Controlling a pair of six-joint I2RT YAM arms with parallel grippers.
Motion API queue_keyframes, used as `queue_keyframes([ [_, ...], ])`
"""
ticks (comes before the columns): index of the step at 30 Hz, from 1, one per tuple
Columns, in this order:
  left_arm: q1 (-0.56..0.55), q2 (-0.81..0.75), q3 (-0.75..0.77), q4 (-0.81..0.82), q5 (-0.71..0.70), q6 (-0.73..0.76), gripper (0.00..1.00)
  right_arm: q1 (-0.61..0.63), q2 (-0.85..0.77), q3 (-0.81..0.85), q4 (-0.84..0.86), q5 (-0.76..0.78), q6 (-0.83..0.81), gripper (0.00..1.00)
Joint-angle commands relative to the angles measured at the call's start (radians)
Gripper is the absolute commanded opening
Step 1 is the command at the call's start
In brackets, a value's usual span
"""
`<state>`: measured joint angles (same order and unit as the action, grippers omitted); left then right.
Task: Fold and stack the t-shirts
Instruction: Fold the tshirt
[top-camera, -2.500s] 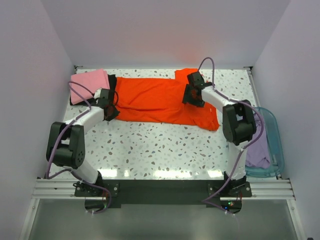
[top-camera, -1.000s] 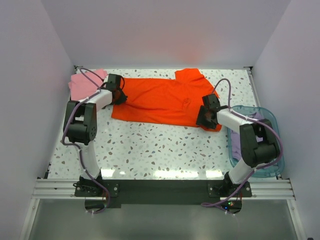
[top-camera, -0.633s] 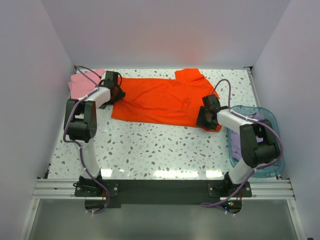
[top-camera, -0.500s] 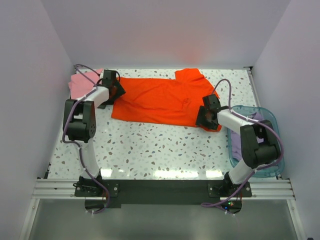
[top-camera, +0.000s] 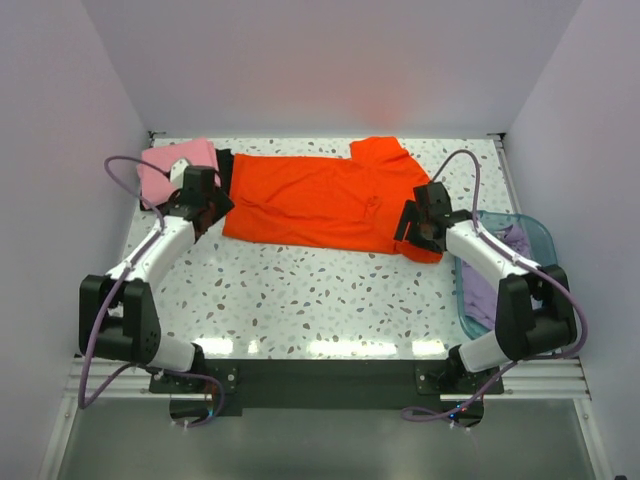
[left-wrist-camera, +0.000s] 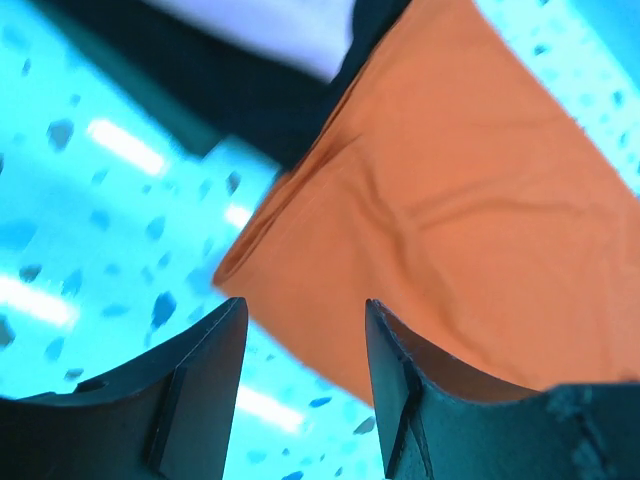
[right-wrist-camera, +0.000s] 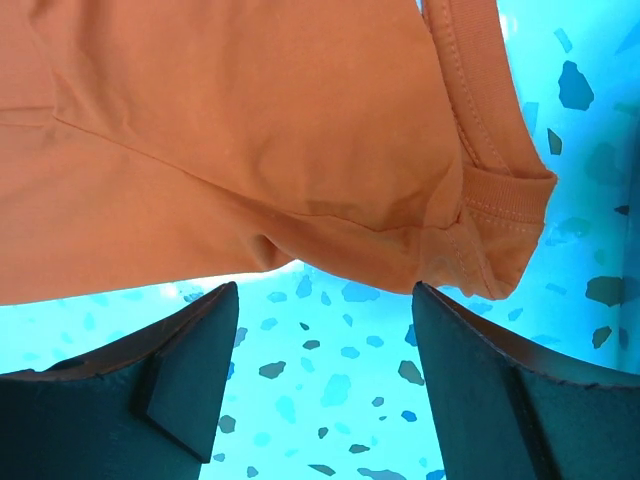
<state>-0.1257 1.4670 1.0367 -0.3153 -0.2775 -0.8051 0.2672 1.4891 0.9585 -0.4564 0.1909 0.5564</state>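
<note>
The orange shirt (top-camera: 320, 205) lies flat across the far half of the bench (top-camera: 330, 300), its length running left to right, with one sleeve sticking out at the far right end. It looks like a narrow band rather than a full shirt shape, so it is probably part-folded lengthwise. Spread out this way, both short ends are within reach of an arm.

The left jaws are raised at the shirt's left near corner. They are spread with nothing between them, and the corner lies just ahead of the fingertips (left-wrist-camera: 190, 390). The right jaws hover at the right near corner, also spread and empty, with the hemmed sleeve edge (right-wrist-camera: 500, 220) just beyond them. With one arm at each end, they look ready to take both corners together and fold evenly.

At the far left corner the pink shirt (top-camera: 170, 165) lies folded. A strip of the black shirt (top-camera: 225, 165) shows between it and the orange one, seemingly under the pink, which suggests the stack is being built there. The lavender shirt (top-camera: 480, 297) is bunched in the blue basket (top-camera: 535, 228) at the right edge and not yet folded.

The bench is white with dark speckles and shows glare near the front. Plain pale walls (top-camera: 330, 60) close it in on three sides.
</note>
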Motion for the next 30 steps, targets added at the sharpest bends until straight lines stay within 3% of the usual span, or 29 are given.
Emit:
queue_keyframes([
  [1, -0.015, -0.025, -0.122, -0.018, -0.051, -0.06, 0.55, -0.006, -0.027, -0.026, -0.019, 0.042, 0.039, 0.74],
  [5, -0.015, 0.003, -0.207, 0.086, 0.021, -0.045, 0.56, -0.031, -0.021, -0.058, 0.004, 0.029, 0.053, 0.78],
  [13, -0.015, 0.079, -0.25, 0.28, 0.072, -0.062, 0.62, -0.117, 0.005, -0.079, 0.042, -0.021, 0.046, 0.8],
  [17, -0.015, 0.125, -0.237, 0.3, 0.074, -0.078, 0.62, -0.131, 0.013, -0.079, 0.047, -0.022, 0.043, 0.81],
  [30, -0.012, 0.2, -0.195, 0.248, -0.029, -0.101, 0.41, -0.152, 0.043, -0.113, 0.079, 0.016, 0.045, 0.78],
])
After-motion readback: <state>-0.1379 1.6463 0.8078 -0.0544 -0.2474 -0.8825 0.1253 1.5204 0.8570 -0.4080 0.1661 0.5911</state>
